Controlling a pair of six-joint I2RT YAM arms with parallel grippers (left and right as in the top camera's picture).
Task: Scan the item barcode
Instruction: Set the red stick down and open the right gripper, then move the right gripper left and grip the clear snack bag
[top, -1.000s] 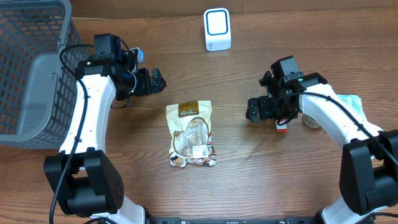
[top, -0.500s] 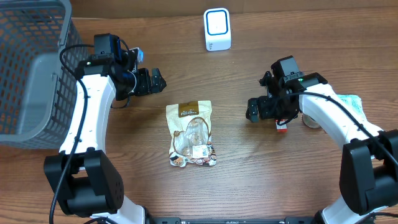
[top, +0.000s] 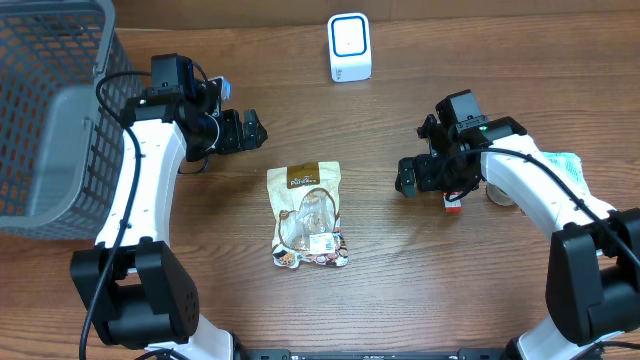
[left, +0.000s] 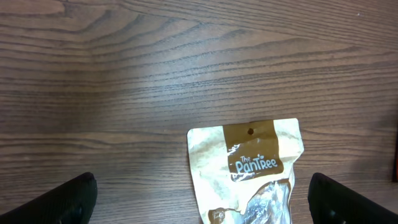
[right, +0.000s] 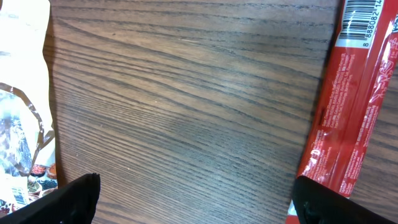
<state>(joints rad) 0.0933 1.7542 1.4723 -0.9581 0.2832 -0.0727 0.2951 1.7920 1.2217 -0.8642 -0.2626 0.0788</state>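
Observation:
A brown-and-white snack pouch lies flat mid-table; its top with the hang hole fills the lower middle of the left wrist view. The white scanner stands at the back edge. My left gripper hovers open just behind and left of the pouch, holding nothing. To the right of the pouch my right gripper is open and empty. A red stick packet with a barcode at its top lies beside the right finger.
A grey mesh basket fills the left side of the table. Near the right arm lie the red packet, a small round item and a pale green packet. The pouch's edge shows at left in the right wrist view.

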